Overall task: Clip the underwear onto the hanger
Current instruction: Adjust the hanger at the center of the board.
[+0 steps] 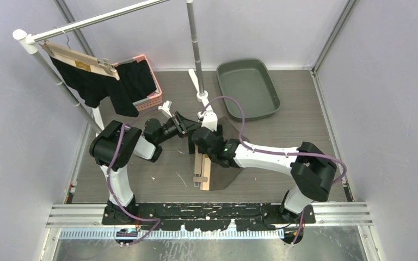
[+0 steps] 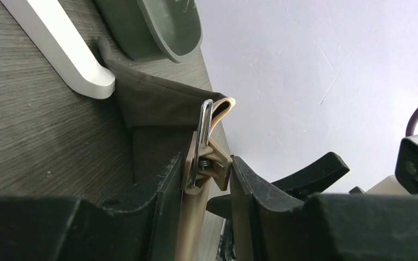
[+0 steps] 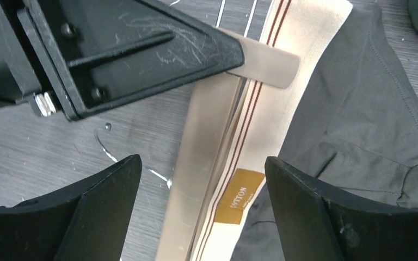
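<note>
A tan wooden hanger lies on the table with dark grey underwear beside it. My left gripper is shut on the hanger's spring clip, a finger pressing each side. The underwear's beige waistband curls at the clip's mouth, with grey cloth behind. My right gripper is open and empty. In the right wrist view it hovers over the hanger bar and the striped waistband with its gold label.
A second hanger with black underwear hangs on the rack rail at back left, by a pink basket. The rack's white foot and a grey tray stand behind the grippers. The hanger's wire hook lies on the table.
</note>
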`<state>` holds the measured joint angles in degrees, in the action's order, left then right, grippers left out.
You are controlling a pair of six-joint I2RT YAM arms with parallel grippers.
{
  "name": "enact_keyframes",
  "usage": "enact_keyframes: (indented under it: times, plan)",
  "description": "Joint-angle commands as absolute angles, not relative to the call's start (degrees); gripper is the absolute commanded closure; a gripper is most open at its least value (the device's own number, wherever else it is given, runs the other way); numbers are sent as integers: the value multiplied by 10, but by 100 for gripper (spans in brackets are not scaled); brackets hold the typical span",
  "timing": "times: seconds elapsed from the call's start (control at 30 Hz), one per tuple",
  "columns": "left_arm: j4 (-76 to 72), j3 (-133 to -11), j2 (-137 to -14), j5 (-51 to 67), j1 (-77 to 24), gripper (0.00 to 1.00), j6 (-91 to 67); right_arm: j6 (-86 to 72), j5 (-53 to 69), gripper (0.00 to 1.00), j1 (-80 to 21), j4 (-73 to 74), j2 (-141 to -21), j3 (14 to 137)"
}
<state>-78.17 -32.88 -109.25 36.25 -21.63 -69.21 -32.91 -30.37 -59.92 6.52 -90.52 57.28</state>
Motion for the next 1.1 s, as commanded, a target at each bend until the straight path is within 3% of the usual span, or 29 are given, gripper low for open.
enact_keyframes:
  times: [0.0,0.4,0.83,1.07]
  plan:
    - [-819,-327,-1091,352,-218,64,-696,-367,-371,12,-610,85,-932,635]
    - [-819,-327,-1092,352,-218,63,-697,-407,-386,28,-618,148,-1019,712]
    - [-819,-336,-1097,353,-218,63,-699,-416,-405,59,-618,167,-1032,715]
    - [-818,-343,-1093,350,-216,60,-700,-415,-413,63,-617,178,-1025,718]
